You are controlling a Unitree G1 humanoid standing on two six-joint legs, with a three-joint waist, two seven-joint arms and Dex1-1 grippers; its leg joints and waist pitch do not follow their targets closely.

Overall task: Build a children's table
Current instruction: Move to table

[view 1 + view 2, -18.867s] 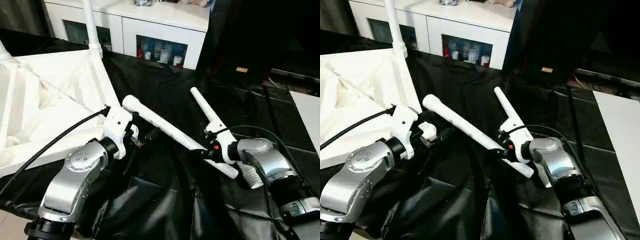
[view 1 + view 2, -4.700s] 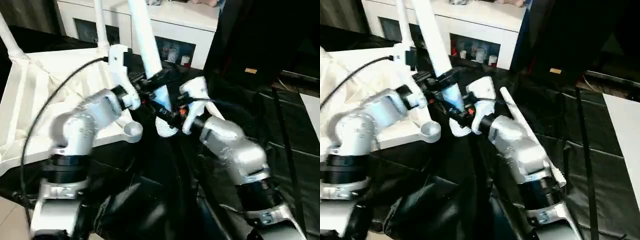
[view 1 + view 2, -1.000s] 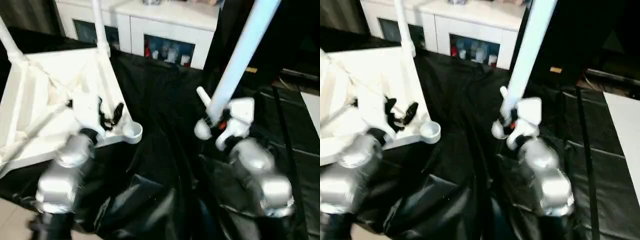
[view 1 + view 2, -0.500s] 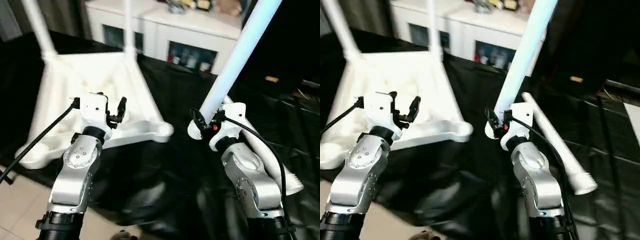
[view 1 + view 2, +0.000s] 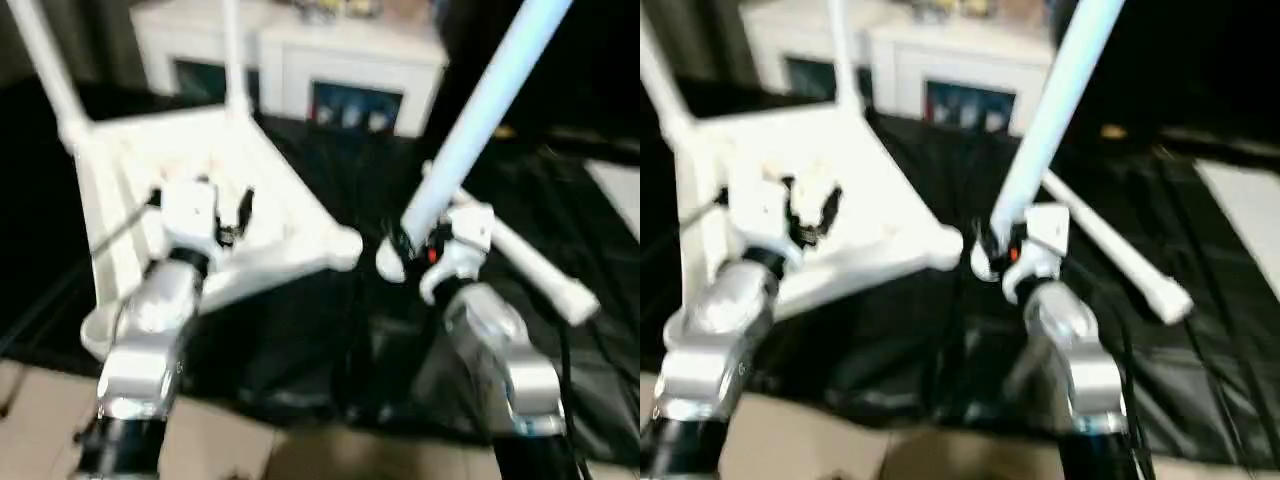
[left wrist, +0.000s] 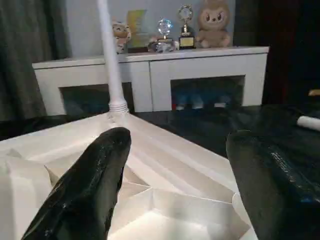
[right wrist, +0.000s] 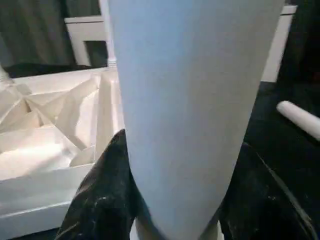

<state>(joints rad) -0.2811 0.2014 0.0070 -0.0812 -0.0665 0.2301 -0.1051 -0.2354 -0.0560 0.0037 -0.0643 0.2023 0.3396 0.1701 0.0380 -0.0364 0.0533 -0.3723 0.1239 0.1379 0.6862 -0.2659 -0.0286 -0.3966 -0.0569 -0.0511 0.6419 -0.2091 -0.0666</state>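
Head views, tabletop: one white tabletop (image 5: 270,215) is lying upside down on a black sheet (image 5: 330,330), ribs facing up, its empty round corner socket (image 5: 345,248) pointing toward the right arm.
Head views, legs: four white legs are showing. Two are standing upright in the tabletop's far corners (image 5: 232,55) (image 5: 45,65). One is lying loose on the black sheet (image 5: 525,265), beside the right arm. One is being held (image 5: 480,115).
Head views, left gripper: the left gripper (image 5: 228,215) is hovering over the tabletop's ribbed underside, fingers spread, gripping nothing.
Head views, right gripper: the right gripper (image 5: 408,238) is pinching the held leg near its thick lower end, with the leg slanting up and away; the thick end is hanging just beside the empty socket, not in it.
Head views, background: one white cabinet (image 5: 330,70) with dark doors is standing behind the black sheet.
Left wrist view, fingers: two black fingers (image 6: 90,185) are standing wide apart above the ribs of the tabletop (image 6: 165,175).
Left wrist view, legs: one fitted leg (image 6: 111,55) is rising from a corner, and the tip of the loose leg (image 6: 309,122) is lying on the sheet.
Left wrist view, cabinet top: small trophies and two plush toys (image 6: 215,22) are sitting on the cabinet (image 6: 150,75).
Right wrist view, held leg: the held leg (image 7: 195,100) is sitting between two black fingers (image 7: 107,195), which are pressing on it from both sides.
Right wrist view, surroundings: the tabletop (image 7: 55,130) is lying beyond, and the loose leg (image 7: 300,119) is resting on the sheet.
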